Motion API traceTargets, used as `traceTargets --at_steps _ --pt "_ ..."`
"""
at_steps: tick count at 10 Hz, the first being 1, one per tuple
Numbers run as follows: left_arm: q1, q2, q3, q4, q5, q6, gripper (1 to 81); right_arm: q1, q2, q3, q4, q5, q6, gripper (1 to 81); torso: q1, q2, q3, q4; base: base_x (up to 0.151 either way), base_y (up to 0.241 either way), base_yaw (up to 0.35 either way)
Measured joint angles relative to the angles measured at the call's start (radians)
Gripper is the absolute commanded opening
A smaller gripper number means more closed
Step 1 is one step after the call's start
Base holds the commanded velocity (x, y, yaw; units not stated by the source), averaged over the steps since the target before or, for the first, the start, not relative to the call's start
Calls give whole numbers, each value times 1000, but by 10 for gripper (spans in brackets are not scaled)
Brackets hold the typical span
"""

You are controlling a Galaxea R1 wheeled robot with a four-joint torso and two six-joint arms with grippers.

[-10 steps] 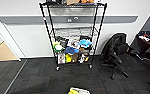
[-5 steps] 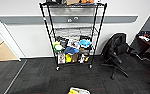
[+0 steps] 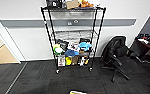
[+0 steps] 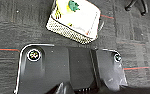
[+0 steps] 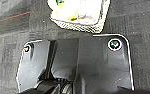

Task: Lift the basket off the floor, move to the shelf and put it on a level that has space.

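The cream basket with its woven dotted side and pale lining rests on the dark grey carpet floor; small green and yellow items lie inside it. The right wrist view has the basket on the floor too, beyond the dark wrist plate. Its edge peeks in at the bottom of the head view as a pale sliver, the basket. The shelf, a tall black wire rack on casters, stands against the wall ahead. Its level second from the top looks bare, while the lower tiers are crowded.
A black office chair stands right of the rack, with a cluttered desk at the far right. A cardboard box and other items sit on the top tier. A doorway with tan wooden flooring opens at the left.
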Motion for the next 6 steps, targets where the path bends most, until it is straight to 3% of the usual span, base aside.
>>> traceTargets --at_steps 2,6 --pt "2 -6 8 -17 46 0 811 -2 -1 -2 2 0 0 811 43 -69 0 0 0 0 0" --pt "2 -33 18 -29 53 0 811 -11 0 -3 4 0 0 811 119 -191 -16 0 0 0 0"
